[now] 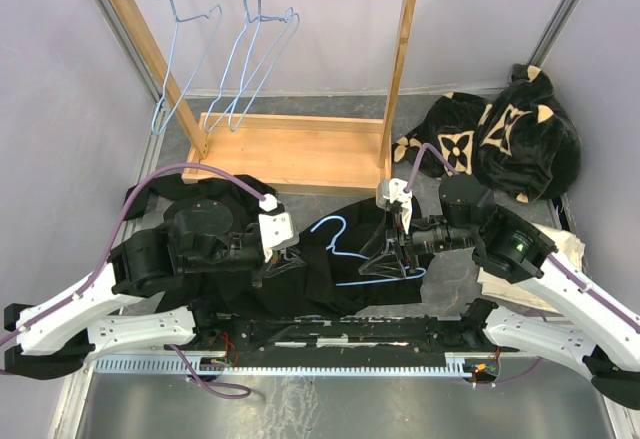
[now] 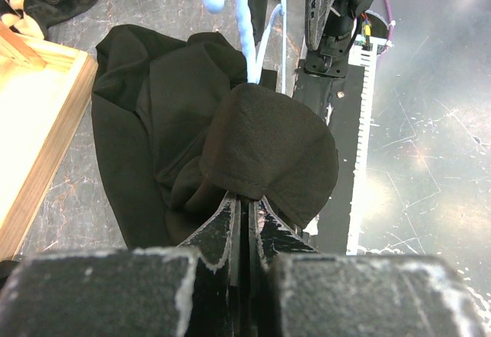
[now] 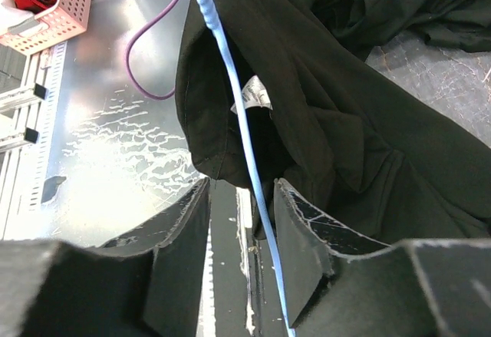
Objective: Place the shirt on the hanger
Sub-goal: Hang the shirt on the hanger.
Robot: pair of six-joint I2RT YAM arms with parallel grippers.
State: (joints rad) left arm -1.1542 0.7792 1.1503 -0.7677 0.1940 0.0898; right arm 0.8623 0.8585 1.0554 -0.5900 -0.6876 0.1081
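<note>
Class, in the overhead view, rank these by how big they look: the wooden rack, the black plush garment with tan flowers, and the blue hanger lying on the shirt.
1. wooden rack, clearly largest
2. plush garment
3. hanger, smallest, though part of it is hidden

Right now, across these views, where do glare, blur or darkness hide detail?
Top external: even light, yet the shirt shows few folds. Left wrist: glare washes the metal plate. Right wrist: that plate glares again.

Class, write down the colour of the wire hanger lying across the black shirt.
Light blue. The hanger shows best in the top external view.
</note>
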